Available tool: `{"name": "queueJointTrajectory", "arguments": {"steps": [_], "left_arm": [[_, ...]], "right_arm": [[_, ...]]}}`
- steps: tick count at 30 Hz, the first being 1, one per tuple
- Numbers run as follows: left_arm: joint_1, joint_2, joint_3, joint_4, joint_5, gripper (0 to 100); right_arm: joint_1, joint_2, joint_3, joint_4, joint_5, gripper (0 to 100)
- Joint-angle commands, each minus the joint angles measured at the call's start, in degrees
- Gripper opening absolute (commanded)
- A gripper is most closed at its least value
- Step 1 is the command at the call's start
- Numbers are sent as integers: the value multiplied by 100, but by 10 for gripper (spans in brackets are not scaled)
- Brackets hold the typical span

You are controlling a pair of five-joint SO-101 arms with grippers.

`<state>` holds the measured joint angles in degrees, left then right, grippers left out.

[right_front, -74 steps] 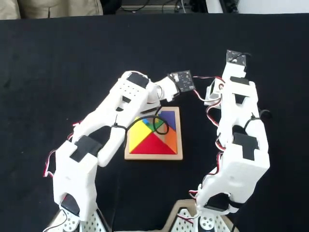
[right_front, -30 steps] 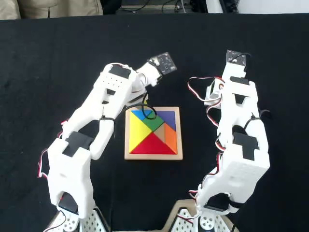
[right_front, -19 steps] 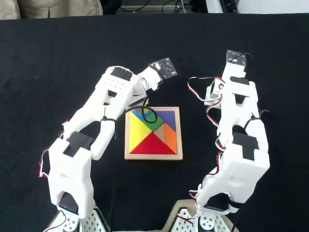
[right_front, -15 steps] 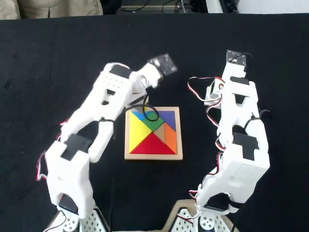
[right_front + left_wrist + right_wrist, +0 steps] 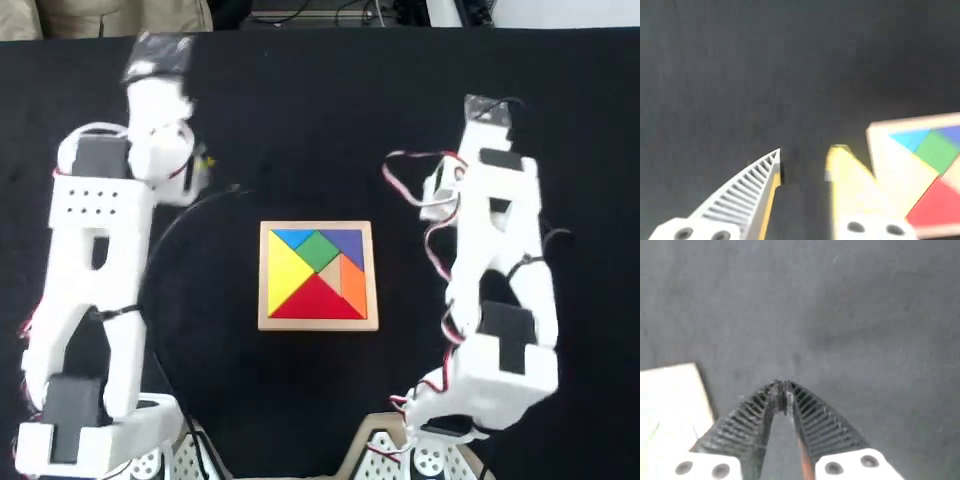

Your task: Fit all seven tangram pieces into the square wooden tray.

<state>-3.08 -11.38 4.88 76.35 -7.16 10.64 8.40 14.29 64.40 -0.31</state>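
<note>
Seven pieces (image 5: pixel 300 280): all appear to lie flat inside the tray (image 5: pixel 318 324), colours edge to edge and no bare wood showing between them. Whether any sits proud I cannot tell.
Tray position: middle of the black table (image 5: pixel 320 120), between the two arms and touched by neither.
Tray axis: square, so no long side; its edges run parallel to the table's edges.
Left fingers (image 5: pixel 765 170): parted with a moderate gap, nothing between them, over bare table. The tray's corner (image 5: pixel 880 132) lies beyond the yellow finger, so the tray is off to that side and not ahead of the opening.
Right fingers (image 5: pixel 757 412): closed tip to tip and holding nothing, over bare table. A pale corner of the tray (image 5: pixel 670 390) shows beside them, again to the side and not in front.
Nearer arm: in the high view the right arm (image 5: pixel 495 230) stands closer to the tray's edge than the left arm (image 5: pixel 95 230), which is well apart from it.
Judgement: the fit looks complete, and no loose piece shows on the table. Any last press would fall to the right arm, swinging inward towards the tray.
</note>
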Motion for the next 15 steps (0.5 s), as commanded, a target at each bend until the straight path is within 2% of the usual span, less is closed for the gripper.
{"name": "queueJointTrajectory", "arguments": {"steps": [1, 6, 11, 15], "left_arm": [[-374, -246, 1473, -132, 202, 44], [-558, -308, 2492, -527, 299, 30], [-796, -299, 3380, -1495, 862, 29], [-769, -299, 3925, -2110, 870, 29]], "right_arm": [[-422, -585, 796, 97, 70, 11], [-1046, -690, 1393, -18, 9, 11], [-1037, -593, 1771, -624, 44, 11], [-1011, -409, 1754, -721, 62, 11]]}}
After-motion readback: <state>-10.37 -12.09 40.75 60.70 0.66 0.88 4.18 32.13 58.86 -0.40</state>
